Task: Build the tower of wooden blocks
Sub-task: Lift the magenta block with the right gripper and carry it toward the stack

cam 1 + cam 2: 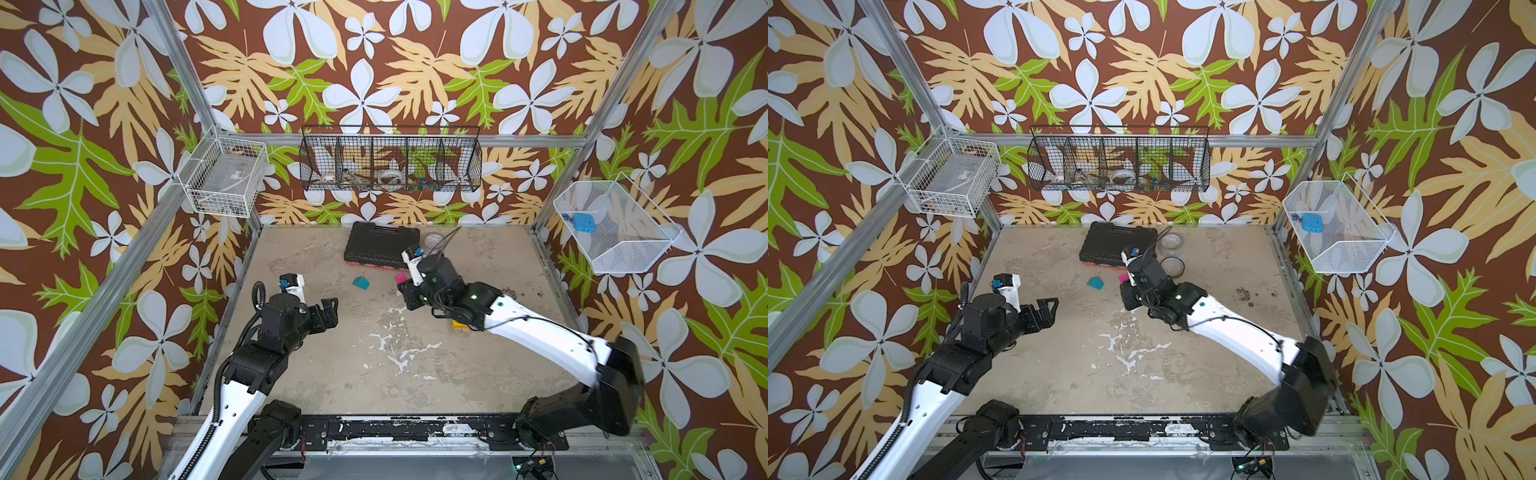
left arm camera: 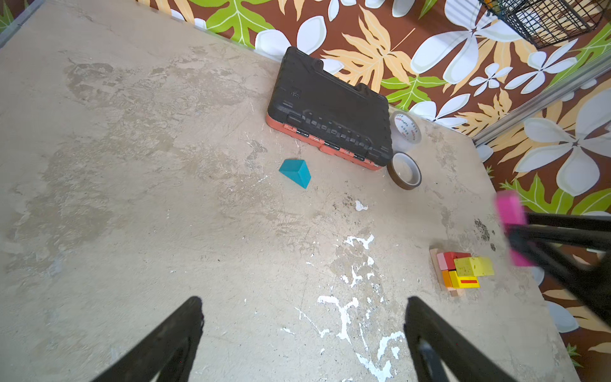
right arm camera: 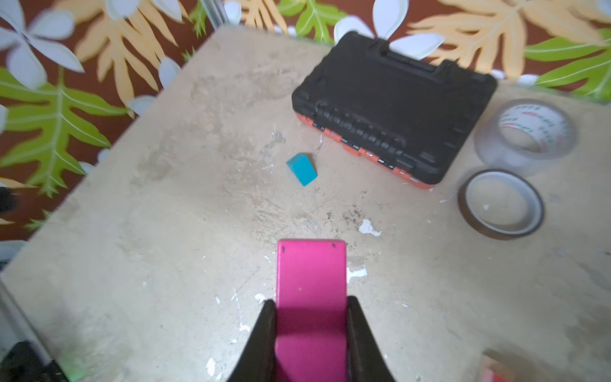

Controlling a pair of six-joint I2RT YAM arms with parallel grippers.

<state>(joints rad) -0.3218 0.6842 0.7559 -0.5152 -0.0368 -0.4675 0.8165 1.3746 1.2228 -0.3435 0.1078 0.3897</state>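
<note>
Two right fingers of mine clamp a smooth magenta block above the mottled counter; my left fingers stand wide apart, empty. The teal wedge lies near the ribbed black case, the low striped tower well apart.

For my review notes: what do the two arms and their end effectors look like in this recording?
The left arm and right arm share white link shells and chunky black joints. A ribbed black hose follows the left one; thin black cables cross the right, near a small green light. The left end effector and right end effector each have two tapered black fingers.
</note>
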